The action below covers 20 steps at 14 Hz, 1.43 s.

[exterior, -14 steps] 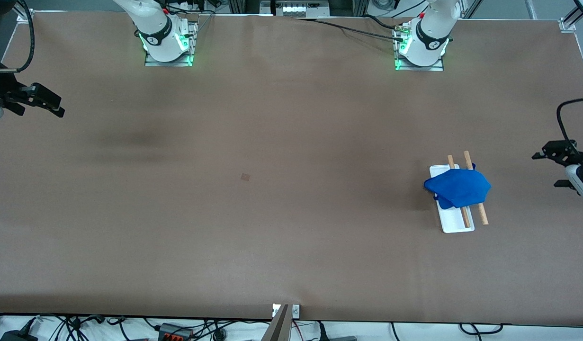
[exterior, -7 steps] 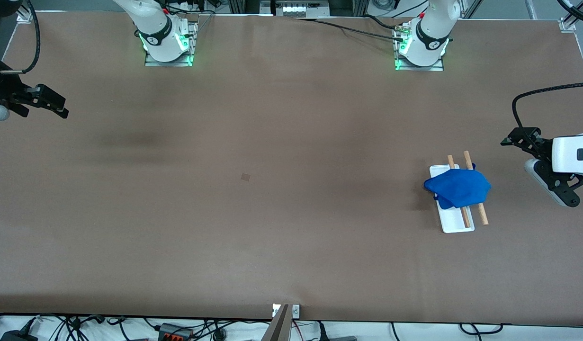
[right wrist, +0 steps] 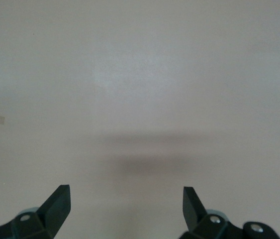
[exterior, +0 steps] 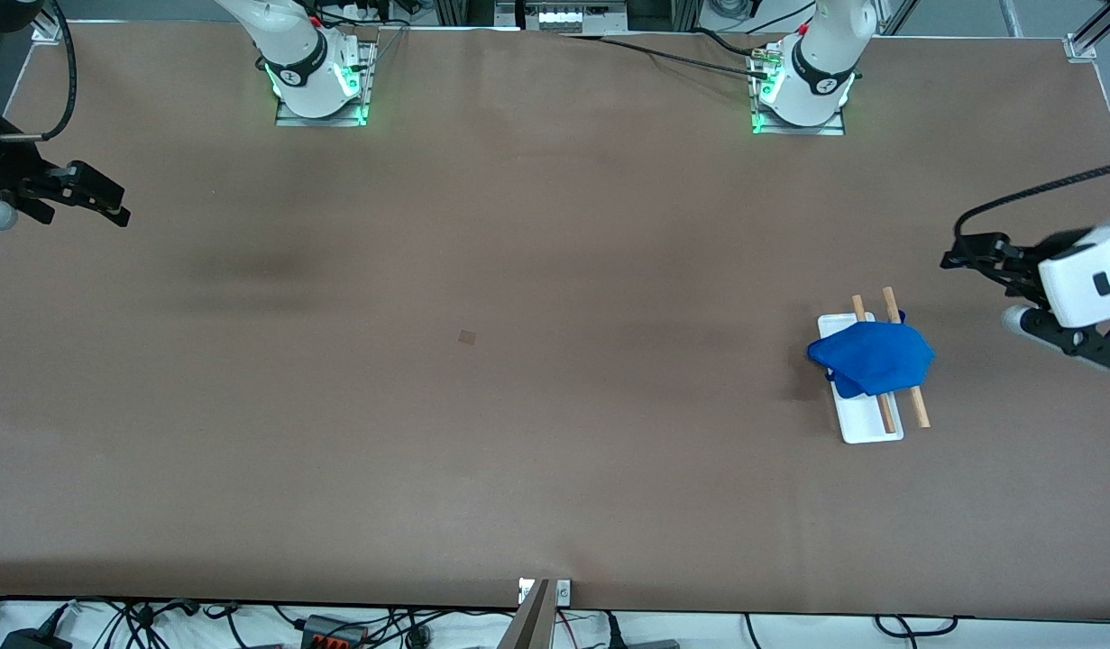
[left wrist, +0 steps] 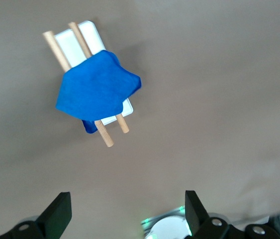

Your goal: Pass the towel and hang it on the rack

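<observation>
The royal-blue towel (exterior: 872,358) lies draped over the two wooden rods (exterior: 918,410) of the rack, whose white tray base (exterior: 866,431) sits toward the left arm's end of the table. My left gripper (exterior: 978,290) hovers open beside the rack, at the table's end, holding nothing. The left wrist view looks down on the towel (left wrist: 97,87) and the tray (left wrist: 92,37), with the left gripper (left wrist: 128,209) wide apart over bare table. My right gripper (exterior: 54,216) waits open and empty at the right arm's end; the right wrist view has the gripper (right wrist: 126,204) over bare table.
The two arm bases (exterior: 320,86) (exterior: 800,90) glow green along the edge farthest from the front camera. A small brown square mark (exterior: 467,337) sits mid-table. Cables and plugs lie along the edge nearest the camera.
My left gripper has come in from the table's end toward the rack and shifted toward the bases' edge. The right gripper barely moved. The towel has stayed on the rods.
</observation>
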Tool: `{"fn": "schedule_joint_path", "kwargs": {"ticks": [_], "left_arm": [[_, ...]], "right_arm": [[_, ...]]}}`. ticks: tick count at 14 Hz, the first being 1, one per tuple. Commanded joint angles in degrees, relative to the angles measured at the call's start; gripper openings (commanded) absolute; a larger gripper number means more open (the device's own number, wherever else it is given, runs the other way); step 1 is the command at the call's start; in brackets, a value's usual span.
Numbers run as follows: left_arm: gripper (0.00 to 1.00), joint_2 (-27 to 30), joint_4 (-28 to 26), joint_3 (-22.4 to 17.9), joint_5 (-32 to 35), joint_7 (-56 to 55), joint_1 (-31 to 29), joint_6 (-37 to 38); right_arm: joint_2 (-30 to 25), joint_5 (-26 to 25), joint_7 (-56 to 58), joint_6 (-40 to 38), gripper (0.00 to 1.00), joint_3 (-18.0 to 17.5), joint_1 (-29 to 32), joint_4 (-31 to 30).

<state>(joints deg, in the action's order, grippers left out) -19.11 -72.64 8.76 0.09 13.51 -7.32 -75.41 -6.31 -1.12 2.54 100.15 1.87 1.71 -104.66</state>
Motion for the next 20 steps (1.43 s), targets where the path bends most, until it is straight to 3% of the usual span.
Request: {"fn": "schedule_joint_path", "kwargs": {"ticks": [1, 5, 9, 20], "left_arm": [[1.0, 10.04, -13.99, -2.34, 2.9, -5.59, 2.93, -9.11], [1.0, 17.61, -22.36, -4.89, -1.59, -11.71, 4.41, -15.46], [1.0, 18.94, -23.69, -5.59, -1.94, -20.88, 5.56, -15.47], [1.0, 19.11, -23.51, -5.59, -1.67, -20.98, 5.57, -15.03]], "right_arm": [[-0.55, -0.55, -0.43, 0.57, 1.0, -0.11, -0.13, -0.72], [-0.55, -0.55, -0.43, 0.66, 1.0, -0.11, -0.13, -0.72], [-0.55, -0.55, -0.43, 0.66, 1.0, -0.11, -0.21, -0.72], [-0.72, -0.63, -0.43, 0.13, 1.0, -0.11, -0.21, -0.28]]}}
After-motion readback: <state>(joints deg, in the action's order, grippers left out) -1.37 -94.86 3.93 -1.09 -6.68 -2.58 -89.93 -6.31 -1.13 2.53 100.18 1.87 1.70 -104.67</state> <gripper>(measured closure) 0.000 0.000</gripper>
